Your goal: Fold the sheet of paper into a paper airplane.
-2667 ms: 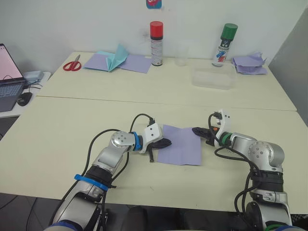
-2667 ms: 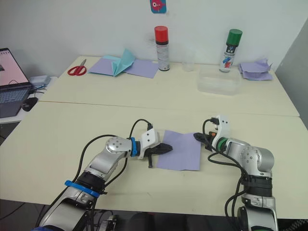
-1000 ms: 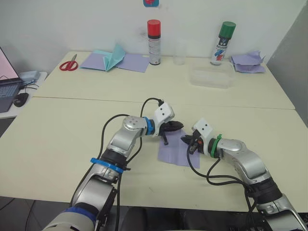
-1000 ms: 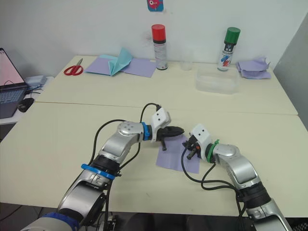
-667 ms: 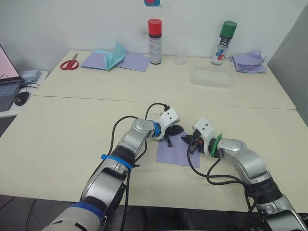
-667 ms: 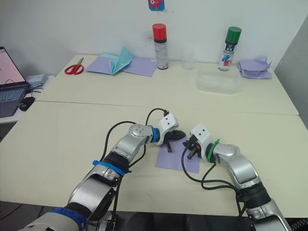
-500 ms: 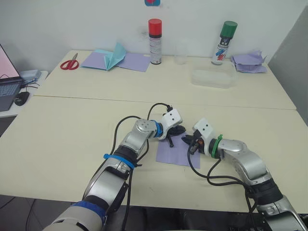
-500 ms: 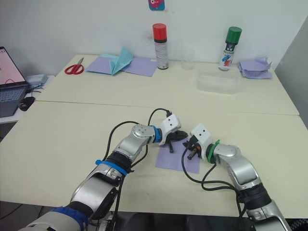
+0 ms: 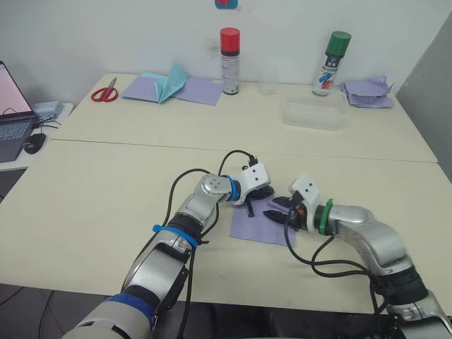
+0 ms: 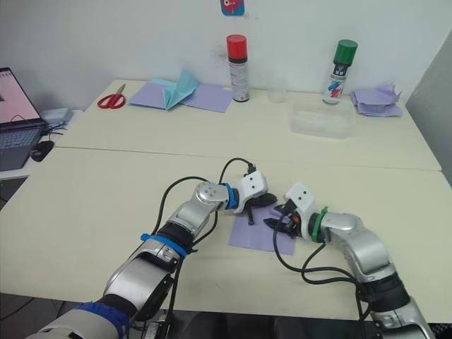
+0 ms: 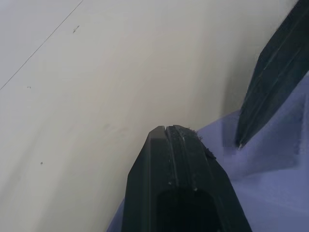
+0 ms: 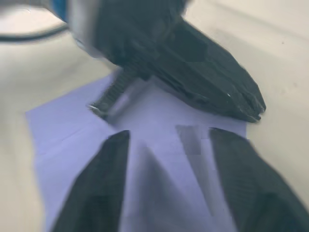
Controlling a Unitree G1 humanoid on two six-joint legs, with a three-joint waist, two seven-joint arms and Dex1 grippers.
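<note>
Roughly center frame, the sheet of paper point(image 9: 263, 219) lies partly folded on the cream surface point(image 9: 106, 191), partly covered by both grippers. Left gripper point(image 9: 258, 198) sits on the sheet's upper left edge, fingers closed, holding nothing. Right gripper point(image 9: 280, 210) is over its right side, fingers apart, grasping nothing visible. Clear plastic container point(image 9: 315, 114) in the upper right, contents hard to make out. Behind it: white wall, green-capped spray can; to its left: red-capped spray can point(image 9: 229, 51), scissors point(image 9: 106, 92).
</note>
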